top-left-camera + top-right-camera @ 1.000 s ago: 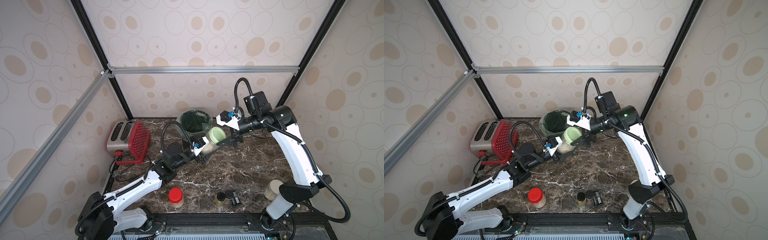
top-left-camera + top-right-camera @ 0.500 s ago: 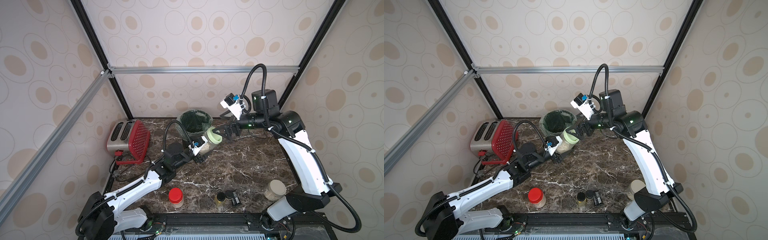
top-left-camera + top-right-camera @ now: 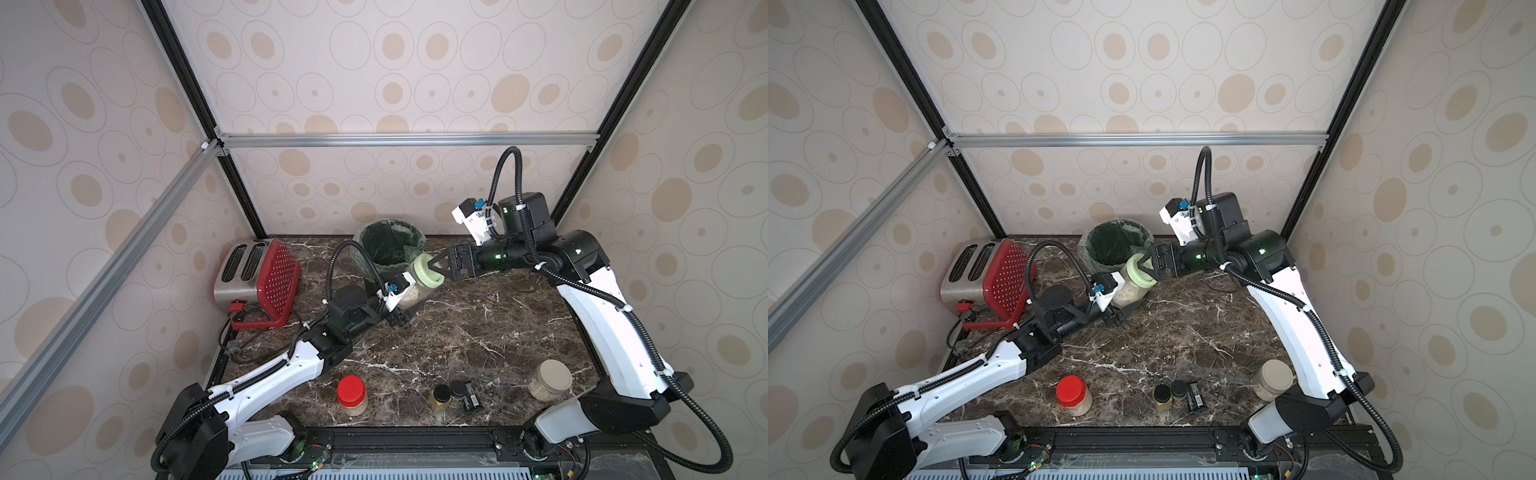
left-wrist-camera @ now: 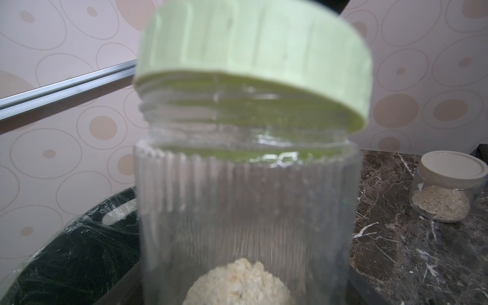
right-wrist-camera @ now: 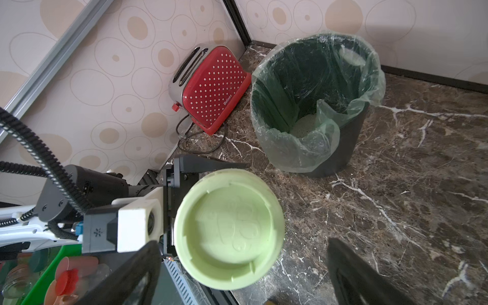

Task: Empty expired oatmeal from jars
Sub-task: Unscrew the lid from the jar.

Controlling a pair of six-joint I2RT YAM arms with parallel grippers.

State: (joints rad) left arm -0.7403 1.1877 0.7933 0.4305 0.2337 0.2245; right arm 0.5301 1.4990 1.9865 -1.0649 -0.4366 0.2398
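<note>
The left gripper (image 3: pixel 404 308) grips the green-lidded jar (image 3: pixel 415 291) tilted just beside the bin (image 3: pixel 374 237), a little oatmeal (image 4: pixel 237 285) low inside; the right gripper (image 3: pixel 437 268) stands wide, its fingers (image 5: pixel 364 280) either side of the lid (image 5: pixel 229 232). The red-lidded jar (image 3: pixel 351 395) and the beige-lidded jar (image 3: pixel 549 380) stand near the front of the table (image 3: pixel 478 332).

**Tally of the scene**

Three clear jars: one green-lidded jar (image 3: pixel 419 284), one red-lidded jar (image 3: pixel 352 395) and one beige-lidded jar (image 3: pixel 549 380). That makes three screw lids, one per jar.

Two small black-capped bottles stand side by side: a yellowish bottle (image 3: pixel 440 400) and a darker bottle (image 3: pixel 458 391). One small black block (image 3: pixel 471 402) lies just beside them.

One red toaster (image 3: pixel 257 282), with two slots. One dark bin (image 5: pixel 351 142), with one green liner (image 5: pixel 311 153).

Two robot arms, each with one tool: the left tool (image 3: pixel 405 309) and the right tool (image 3: pixel 435 269).

One bench (image 3: pixel 457 332).
</note>
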